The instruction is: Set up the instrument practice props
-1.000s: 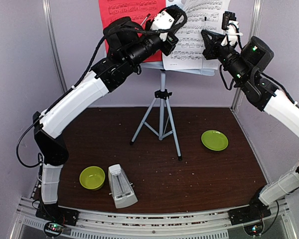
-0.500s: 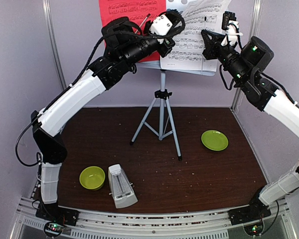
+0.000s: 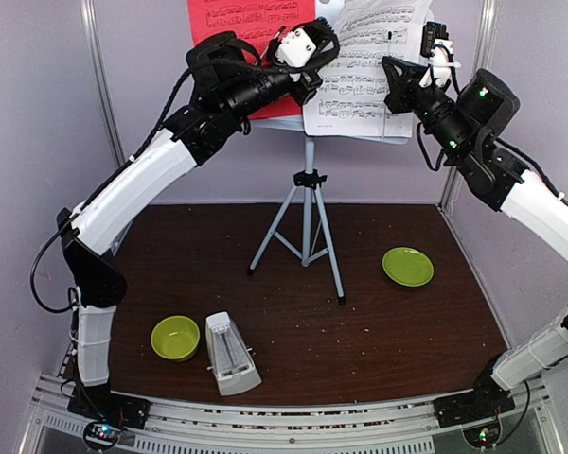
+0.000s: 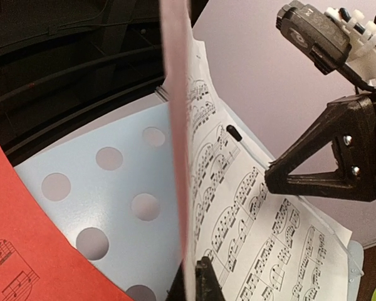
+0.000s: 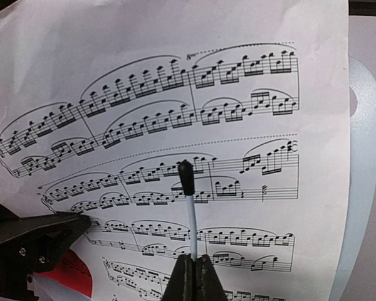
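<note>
My left claw is pinched tight on the left edge of the white sheet of music. The sheet rises edge-on just above my fingers, in front of the perforated music stand. The red sheet leans on the stand to this claw's left. My right claw is closed on a thin white rod, whose black tip rests against the white sheet straight ahead. The metronome sits on the counter, far below both claws.
</note>
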Tool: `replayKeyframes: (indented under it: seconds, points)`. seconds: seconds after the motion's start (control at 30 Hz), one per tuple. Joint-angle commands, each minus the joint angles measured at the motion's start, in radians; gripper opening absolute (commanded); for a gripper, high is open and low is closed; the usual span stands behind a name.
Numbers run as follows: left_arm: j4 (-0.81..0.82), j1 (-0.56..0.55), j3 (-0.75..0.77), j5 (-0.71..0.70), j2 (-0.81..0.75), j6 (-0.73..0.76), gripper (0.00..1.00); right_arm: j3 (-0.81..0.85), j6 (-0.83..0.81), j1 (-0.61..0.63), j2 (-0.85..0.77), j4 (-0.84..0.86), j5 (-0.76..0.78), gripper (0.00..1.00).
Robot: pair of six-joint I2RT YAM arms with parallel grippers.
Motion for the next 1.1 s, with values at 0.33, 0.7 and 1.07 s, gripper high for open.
replayKeyframes:
  seconds: [0.33,0.7,1.07]
  points:
    - [0.048,0.011,0.056,0.107,-0.034,0.095,0.02,-0.003,-0.004,0.003,0.014,-0.024,-0.015,0.0]
    - [0.005,0.014,0.014,0.141,-0.039,0.112,0.13,0.006,-0.005,0.004,0.021,-0.025,-0.017,0.0]
    - [0.036,0.013,-0.019,0.104,-0.081,0.049,0.43,0.014,-0.003,0.01,0.027,-0.027,-0.017,0.0]
